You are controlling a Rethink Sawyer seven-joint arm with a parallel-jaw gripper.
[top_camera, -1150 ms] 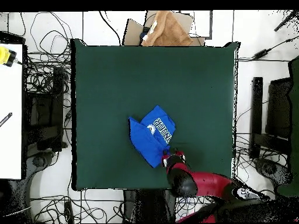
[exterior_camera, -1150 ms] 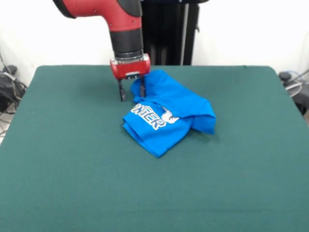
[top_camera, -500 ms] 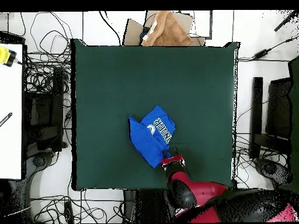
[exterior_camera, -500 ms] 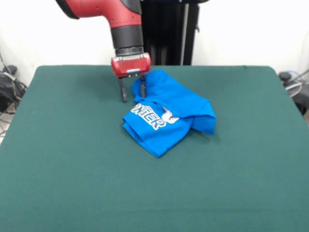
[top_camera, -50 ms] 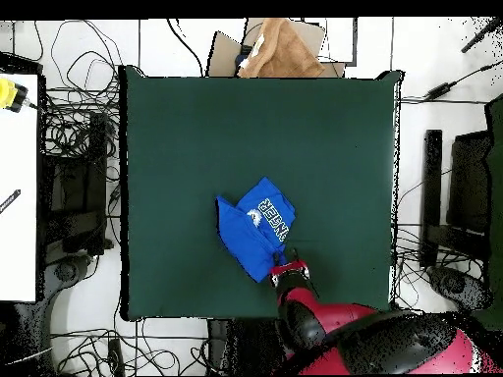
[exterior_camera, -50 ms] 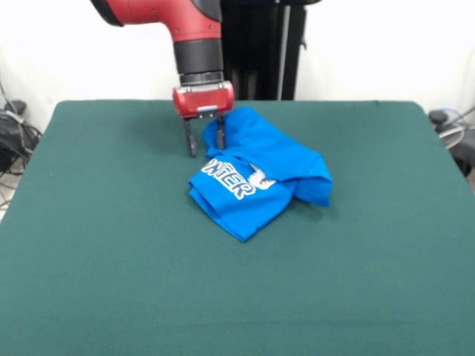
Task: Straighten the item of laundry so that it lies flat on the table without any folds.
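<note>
The item of laundry [exterior_camera, -50 ms: 260,178] is a bright blue T-shirt lying crumpled and folded over itself near the far middle of the green table [exterior_camera, -50 ms: 104,259]. White lettering shows on its front-left fold. My gripper [exterior_camera, -50 ms: 205,144] hangs at the shirt's far-left corner, open, with one finger beside the cloth and the other at its edge. Nothing is held. In the overhead view the shirt [top_camera, -50 ms: 253,231] lies below the table's [top_camera, -50 ms: 196,137] centre, and the gripper [top_camera, -50 ms: 290,267] sits at its lower right corner.
A black pedestal column [exterior_camera, -50 ms: 260,48] stands behind the table. Cables and dark equipment [top_camera, -50 ms: 79,187] lie on the floor around it, and a brown cloth on cardboard [top_camera, -50 ms: 280,49] rests past the near edge.
The gripper has hardly moved. The shirt has not moved.
</note>
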